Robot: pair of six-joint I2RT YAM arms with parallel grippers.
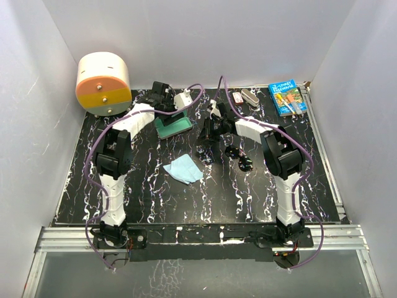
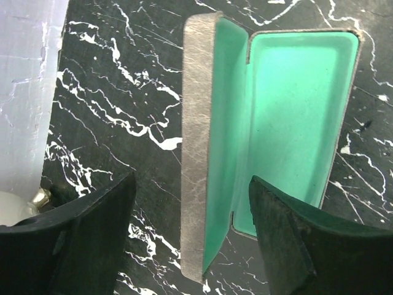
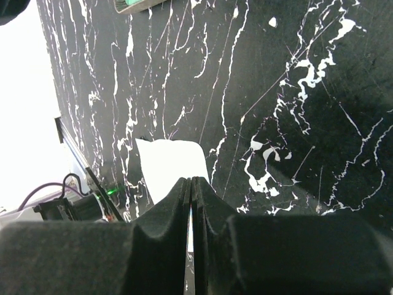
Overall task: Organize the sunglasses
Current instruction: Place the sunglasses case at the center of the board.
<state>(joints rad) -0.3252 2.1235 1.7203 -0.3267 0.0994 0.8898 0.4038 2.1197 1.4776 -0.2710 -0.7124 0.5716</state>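
the left gripper (image 2: pixel 193 243) is wide apart. its two black fingers (image 2: pixel 98 236) stand on either side of the near end of the open case (image 2: pixel 198 123): one is over the bare table beside the grey-brown lid, the other over the teal tray. the lid stands up on its long edge, just in the gap between them. whether a finger touches the case i cannot tell. nothing lies inside the case.

the right gripper (image 3: pixel 190 236) is pressed together, with only a thin bright slit between the pads, and no object can be seen in it. it hangs low over the table, and straight ahead of its tips lies the light-blue cloth (image 1: pixel 184 169), near but apart from them. the sunglasses (image 1: pixel 242 163) lie on the table behind this gripper, close beside the right arm's wrist and well apart from the case. no gripper touches them, and neither wrist camera shows them.

the table (image 1: pixel 155 198) is black with white marble veins, and plain white walls (image 1: pixel 205 37) close it on three sides. beyond the left gripper, in the far corner, stands a round cream and orange box (image 1: pixel 102 84). far from the right gripper, in the other back corner, lies a blue book (image 1: pixel 287 98).
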